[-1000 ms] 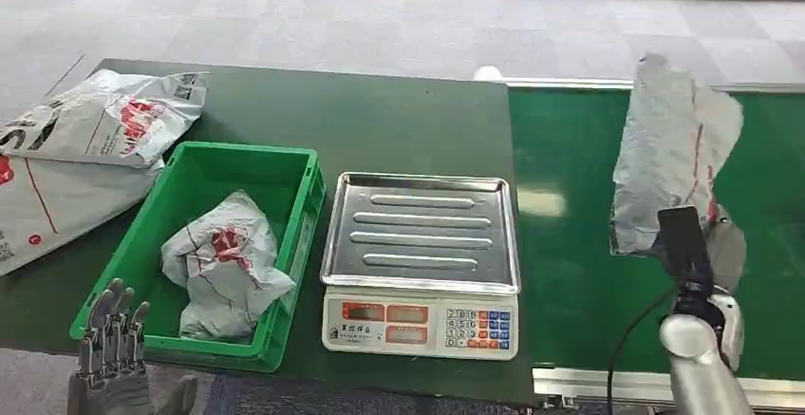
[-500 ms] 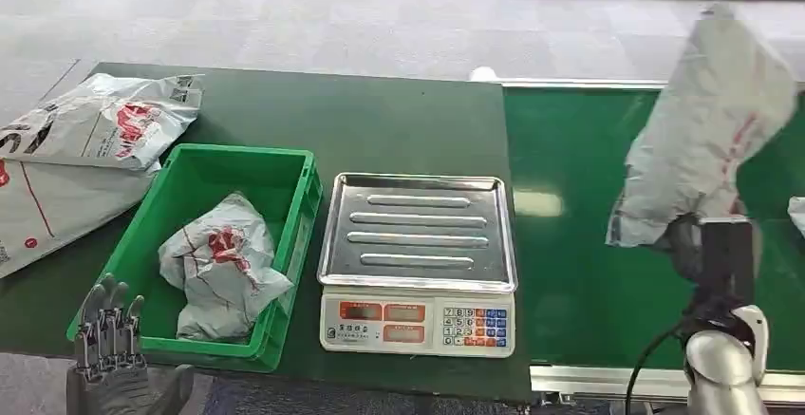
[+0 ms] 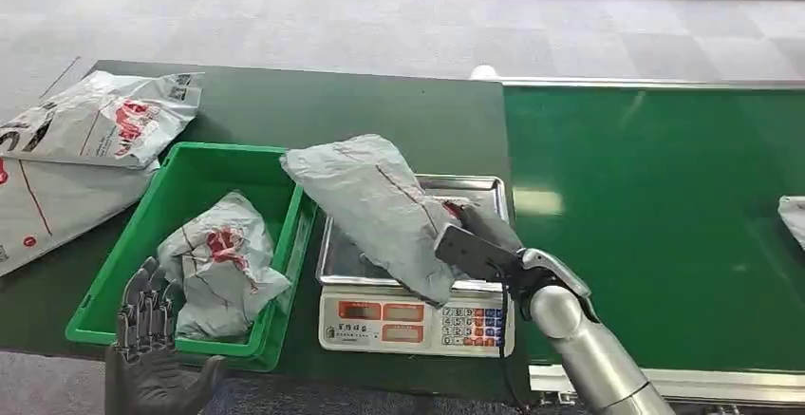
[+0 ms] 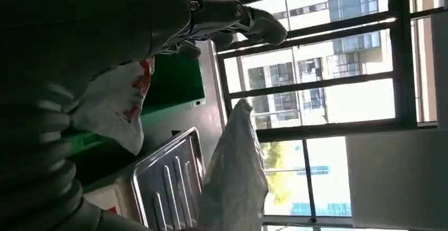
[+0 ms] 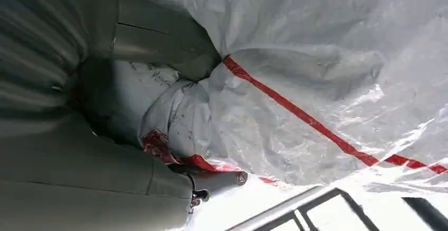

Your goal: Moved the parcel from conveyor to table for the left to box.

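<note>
1. Right hand grips crumpled grey plastic parcel with red stripe, held above steel tray of white electronic scale.
2. Left hand, fingers spread, holding nothing, near green plastic crate front edge.

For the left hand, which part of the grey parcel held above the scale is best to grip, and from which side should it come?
Probably the free upper end of the grey parcel, which sticks out toward the green crate. The right hand grips the opposite end over the scale, so that end is taken. The left hand sits low at the crate's near side, so it should come from the crate side, closing across the flat bag.
</note>
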